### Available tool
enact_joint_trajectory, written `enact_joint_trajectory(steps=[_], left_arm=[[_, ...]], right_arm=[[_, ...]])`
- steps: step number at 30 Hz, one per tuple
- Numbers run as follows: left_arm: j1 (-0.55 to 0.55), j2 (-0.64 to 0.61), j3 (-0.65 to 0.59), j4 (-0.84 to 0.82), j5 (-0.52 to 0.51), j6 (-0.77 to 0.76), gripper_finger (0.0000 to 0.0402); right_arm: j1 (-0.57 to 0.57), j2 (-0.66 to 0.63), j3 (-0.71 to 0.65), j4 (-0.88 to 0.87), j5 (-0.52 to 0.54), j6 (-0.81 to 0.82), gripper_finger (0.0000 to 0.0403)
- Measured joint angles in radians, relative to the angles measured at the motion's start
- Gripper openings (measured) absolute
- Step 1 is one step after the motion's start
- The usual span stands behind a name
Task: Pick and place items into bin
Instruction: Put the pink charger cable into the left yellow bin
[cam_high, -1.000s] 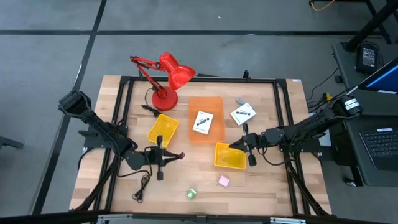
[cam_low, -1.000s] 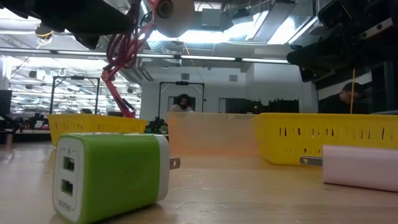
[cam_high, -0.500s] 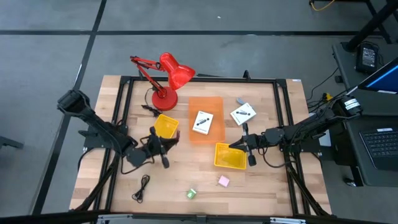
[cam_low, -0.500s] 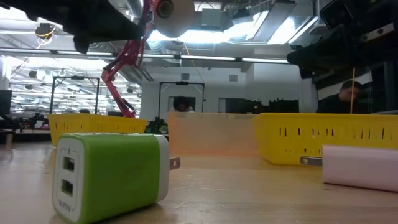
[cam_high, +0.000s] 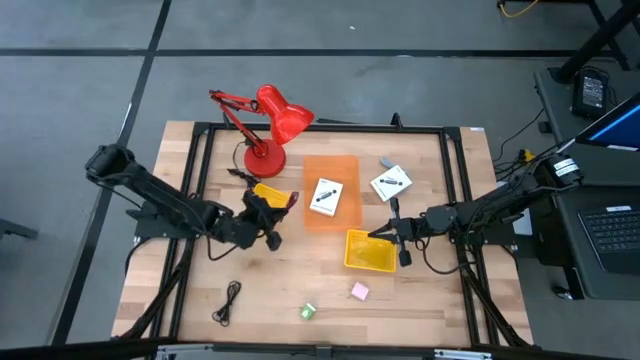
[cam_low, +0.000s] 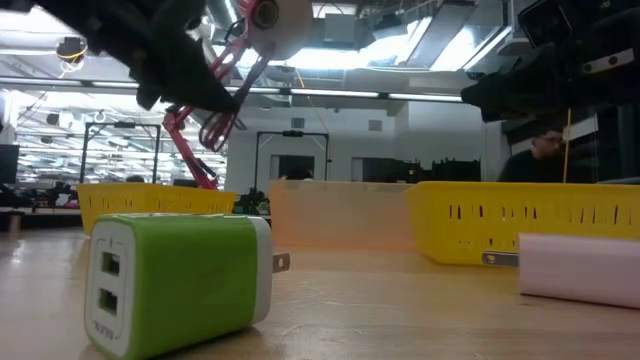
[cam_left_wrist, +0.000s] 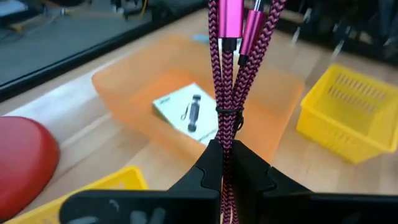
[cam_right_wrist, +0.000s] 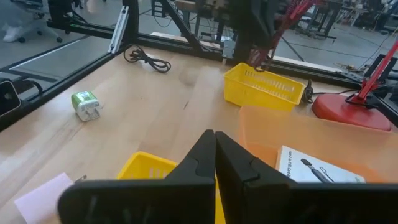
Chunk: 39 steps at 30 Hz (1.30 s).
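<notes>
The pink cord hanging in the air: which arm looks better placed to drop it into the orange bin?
The left. Its gripper already pinches the pink cord right beside the orange bin. The right gripper waits shut over a yellow basket, holding nothing.

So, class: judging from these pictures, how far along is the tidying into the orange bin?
Done: one white card lies in the orange bin. In hand: the left gripper is shut on the maroon cord, near the bin. Left: the second card, black cord, green block and pink block on the table. The right gripper is shut, empty.
</notes>
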Motion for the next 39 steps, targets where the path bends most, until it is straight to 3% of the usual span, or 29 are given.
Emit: enact_joint_trajectory(steps=[8, 15, 25, 39], left_arm=[[0.03, -0.001, 0.253, -0.574, 0.083, -0.224, 0.0006], [0.052, -0.001, 0.284, -0.806, 0.23, -0.409, 0.0006], [0.114, 0.0, 0.284, -0.894, 0.41, -0.505, 0.0006], [0.175, 0.071, 0.284, -0.884, 0.434, -0.451, 0.0007]], right_arm=[[-0.05, 0.0, 0.0, 0.002, 0.0, 0.009, 0.0], [-0.065, 0.0, 0.0, 0.003, 0.0, -0.017, 0.0], [-0.065, 0.0, 0.0, 0.003, 0.0, -0.049, 0.0], [-0.065, 0.0, 0.0, -0.003, 0.0, -0.054, 0.0]])
